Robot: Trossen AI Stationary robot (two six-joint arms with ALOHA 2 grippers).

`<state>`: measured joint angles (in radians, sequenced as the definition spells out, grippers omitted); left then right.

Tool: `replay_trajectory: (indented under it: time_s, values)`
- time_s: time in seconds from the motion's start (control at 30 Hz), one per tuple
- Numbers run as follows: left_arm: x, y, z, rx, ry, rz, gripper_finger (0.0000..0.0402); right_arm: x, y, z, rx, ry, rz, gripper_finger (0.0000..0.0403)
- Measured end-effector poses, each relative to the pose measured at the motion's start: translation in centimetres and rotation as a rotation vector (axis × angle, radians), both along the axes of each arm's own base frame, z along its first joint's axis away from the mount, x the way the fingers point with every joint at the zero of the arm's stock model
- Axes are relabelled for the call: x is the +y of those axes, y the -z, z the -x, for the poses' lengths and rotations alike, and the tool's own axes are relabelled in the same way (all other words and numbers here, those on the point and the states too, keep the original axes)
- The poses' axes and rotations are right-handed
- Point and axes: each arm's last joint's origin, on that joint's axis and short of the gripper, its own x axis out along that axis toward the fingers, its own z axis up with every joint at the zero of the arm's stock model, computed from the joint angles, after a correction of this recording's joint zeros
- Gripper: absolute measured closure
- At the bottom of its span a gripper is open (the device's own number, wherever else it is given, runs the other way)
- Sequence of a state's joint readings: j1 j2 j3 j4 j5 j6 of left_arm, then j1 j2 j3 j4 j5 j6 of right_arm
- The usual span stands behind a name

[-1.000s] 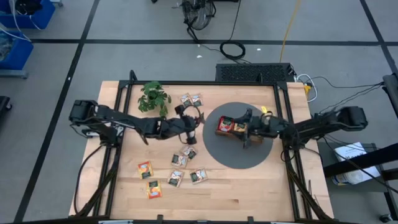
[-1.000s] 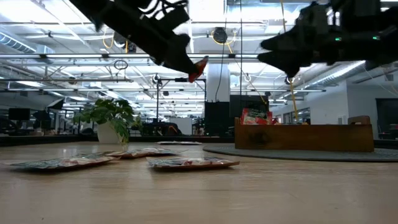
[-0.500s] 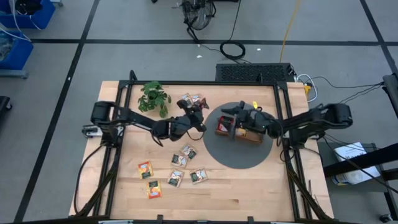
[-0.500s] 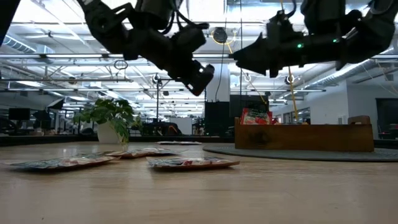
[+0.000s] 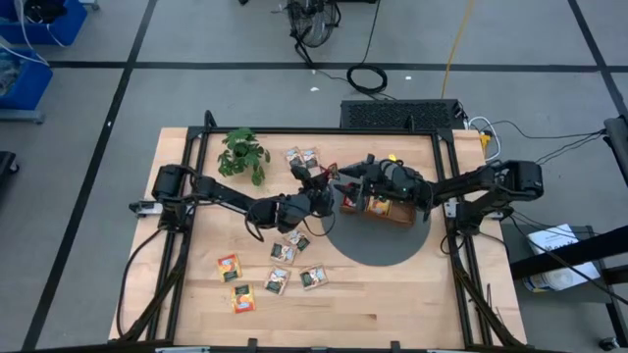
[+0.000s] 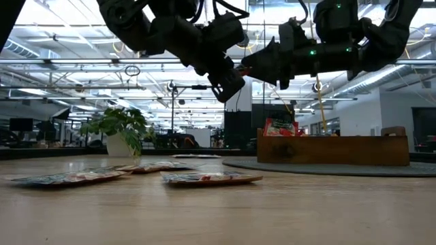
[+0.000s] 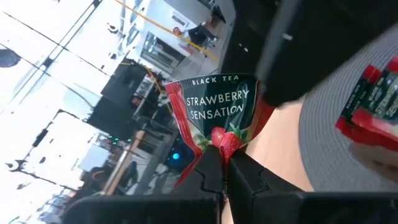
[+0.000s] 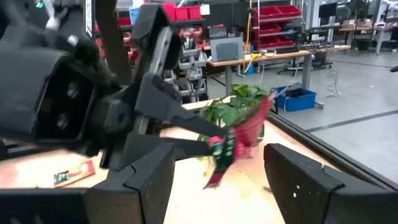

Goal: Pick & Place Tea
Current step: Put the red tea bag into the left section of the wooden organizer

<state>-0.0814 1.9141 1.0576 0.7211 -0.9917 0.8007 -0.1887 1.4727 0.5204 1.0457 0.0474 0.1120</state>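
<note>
Mid-air handover of a red strawberry tea sachet (image 7: pixel 219 121).
Left gripper (image 7: pixel 225 174) pinches its lower corner so the sachet stands clear; right gripper (image 8: pixel 214 163), fingers spread, frames it above the bench (image 5: pixel 392 304).

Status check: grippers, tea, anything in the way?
Left gripper shut on red strawberry sachet, held in mid-air. Right gripper open, fingers either side of it, handover pending. Tray below to the right; nothing in the way.
</note>
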Motion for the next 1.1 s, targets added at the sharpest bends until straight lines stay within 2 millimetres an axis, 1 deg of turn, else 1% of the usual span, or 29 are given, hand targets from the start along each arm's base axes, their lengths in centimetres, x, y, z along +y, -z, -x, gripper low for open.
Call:
replay_trajectory:
  time_s: [0.1,0.23,0.37,0.53,0.63,0.67,0.9,1.0,1.1]
  values:
    - [-0.3,0.1,0.0,0.02,0.003,-0.01,0.0396,-0.2,0.0,0.0,-0.005,0.003,-0.011,0.0183]
    - [-0.3,0.1,0.0,0.026,0.004,-0.008,0.0396,-0.5,-0.3,-0.1,-0.017,-0.074,-0.044,0.0216]
    - [-0.4,0.1,0.0,0.021,0.005,-0.005,0.0396,-0.6,-0.5,-0.2,-0.026,-0.097,-0.052,0.0266]
    - [-0.6,0.1,0.0,0.019,0.029,-0.001,0.0396,-0.9,-0.5,-0.2,-0.021,-0.085,-0.048,0.0338]
    - [-0.7,0.1,0.0,0.016,0.052,0.005,0.0396,-1.0,-0.4,-0.1,-0.012,-0.083,-0.03,0.0384]
    - [-0.8,0.1,0.0,0.015,0.057,0.007,0.0396,-1.0,-0.4,-0.1,-0.006,-0.083,-0.016,0.0393]
    - [-0.8,0.3,0.0,0.015,0.07,0.016,0.0392,-0.9,0.0,-0.2,0.047,-0.105,0.014,0.0402]
    - [-0.9,0.3,0.0,0.017,0.067,0.013,0.0377,-0.9,0.0,-0.2,0.054,-0.105,0.031,0.0402]
    - [-1.5,0.1,0.1,0.0,0.029,0.01,0.0357,-0.9,-0.1,-0.1,0.058,-0.107,0.037,0.0402]
